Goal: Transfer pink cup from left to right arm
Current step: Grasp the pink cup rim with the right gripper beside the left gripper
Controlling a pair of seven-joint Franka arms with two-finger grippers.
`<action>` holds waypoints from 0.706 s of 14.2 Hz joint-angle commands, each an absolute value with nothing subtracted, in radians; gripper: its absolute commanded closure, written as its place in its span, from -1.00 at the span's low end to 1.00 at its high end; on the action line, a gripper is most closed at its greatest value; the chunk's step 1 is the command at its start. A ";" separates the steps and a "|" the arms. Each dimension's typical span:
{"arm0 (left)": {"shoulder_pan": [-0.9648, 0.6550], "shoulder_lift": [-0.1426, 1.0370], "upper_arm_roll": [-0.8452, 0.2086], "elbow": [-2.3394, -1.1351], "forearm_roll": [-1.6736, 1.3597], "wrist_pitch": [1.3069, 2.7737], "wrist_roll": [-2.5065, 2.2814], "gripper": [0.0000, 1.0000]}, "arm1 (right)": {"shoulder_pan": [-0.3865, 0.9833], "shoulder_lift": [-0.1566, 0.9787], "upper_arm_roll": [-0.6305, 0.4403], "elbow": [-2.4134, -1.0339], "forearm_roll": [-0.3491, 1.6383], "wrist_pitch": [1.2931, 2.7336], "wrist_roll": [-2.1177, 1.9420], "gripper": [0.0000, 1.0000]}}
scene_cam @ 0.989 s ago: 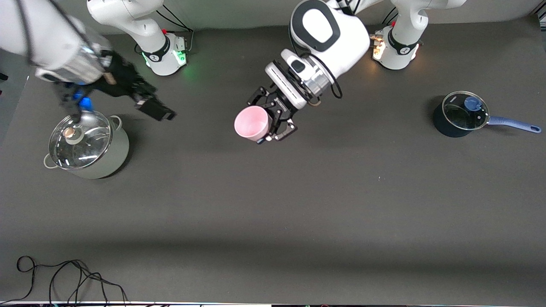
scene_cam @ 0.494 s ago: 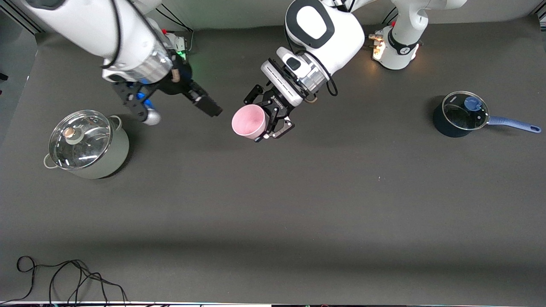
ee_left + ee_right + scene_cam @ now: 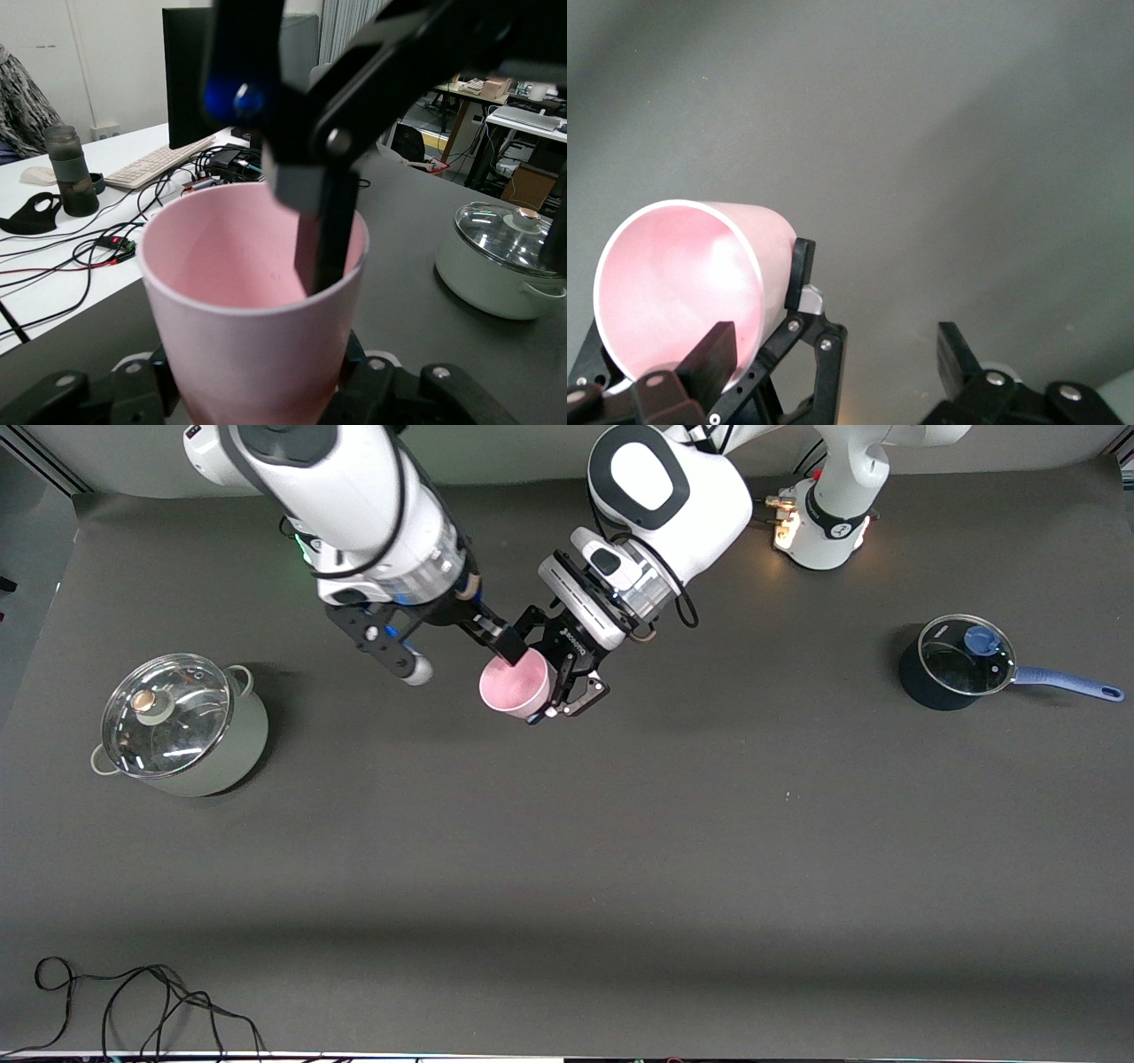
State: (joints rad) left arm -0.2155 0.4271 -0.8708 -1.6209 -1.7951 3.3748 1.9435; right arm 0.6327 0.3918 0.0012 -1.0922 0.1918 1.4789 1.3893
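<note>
A dark grey bench [image 3: 620,850] seen from high above, with two white robot arms reaching in from the top edge.

At the right arm's end of the bench stands a pale green pot [image 3: 182,726] with a glass lid. A tangle of black cable [image 3: 142,1001] lies on the bench edge nearest the camera at that same end.

Next comes the right arm [image 3: 354,487], slanting down toward the middle of the bench. Its right gripper [image 3: 461,651] hangs in the air at the cup, jaws spread wide and grasping nothing. One straight black finger [image 3: 323,230] dips inside the cup's mouth, close against the inner wall; the other finger [image 3: 403,664] stays outside, clear of the cup.

The pink cup [image 3: 516,684] is held up over the middle of the bench, tipped so that its open mouth faces the right gripper. In the left wrist view its pale pink wall fills the foreground, with the finger standing inside the rim.

The left gripper [image 3: 558,677], a black claw-like linkage, is clenched on the cup's lower body, a pad pressed against the side wall. The left arm [image 3: 664,496] comes from its base [image 3: 828,522] toward the other end.

Toward the left arm's end of the bench sits a dark saucepan [image 3: 957,662] with a glass lid and a blue handle [image 3: 1067,684].
</note>
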 commanded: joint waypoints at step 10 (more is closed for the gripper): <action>-0.241 0.437 -0.853 -1.589 -1.809 3.396 1.937 0.39 | 0.640 0.420 -0.014 -1.035 0.178 1.505 1.411 1.00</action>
